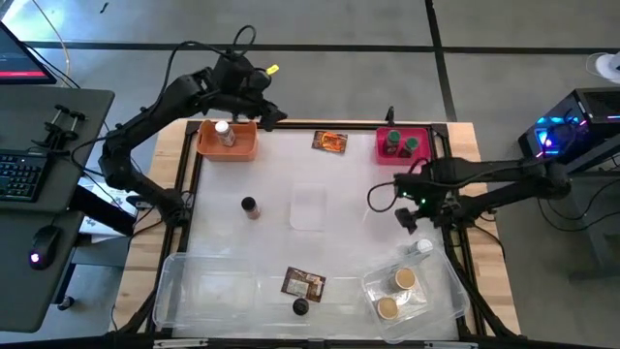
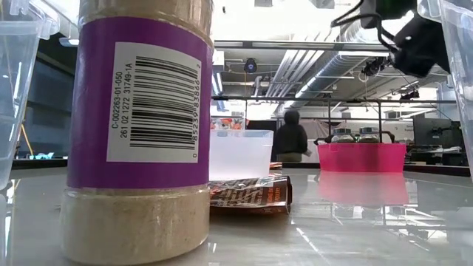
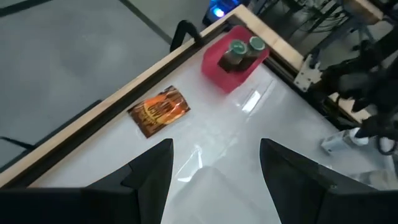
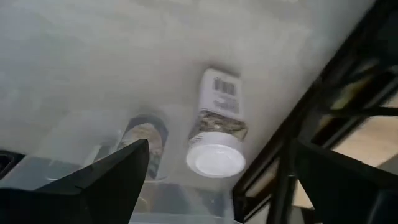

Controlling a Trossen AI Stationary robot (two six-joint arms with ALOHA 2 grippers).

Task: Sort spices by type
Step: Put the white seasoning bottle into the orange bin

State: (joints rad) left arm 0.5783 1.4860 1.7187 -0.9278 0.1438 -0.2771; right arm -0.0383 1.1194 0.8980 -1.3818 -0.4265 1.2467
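White-lidded spice jar [image 4: 217, 138] is standing upright just beside the clear tray [image 1: 448, 291]. I am hovering the right gripper [image 1: 407, 206] above that jar, fingers spread wide, gripping nothing. Left gripper [image 3: 214, 165] is waiting far across, partly spread, empty.

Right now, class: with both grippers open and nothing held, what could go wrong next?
1. The white-lidded jar stands upright under the open right gripper; a poor pinch could tip it.
2. It stands close to the clear tray, so the fingers may knock the tray.
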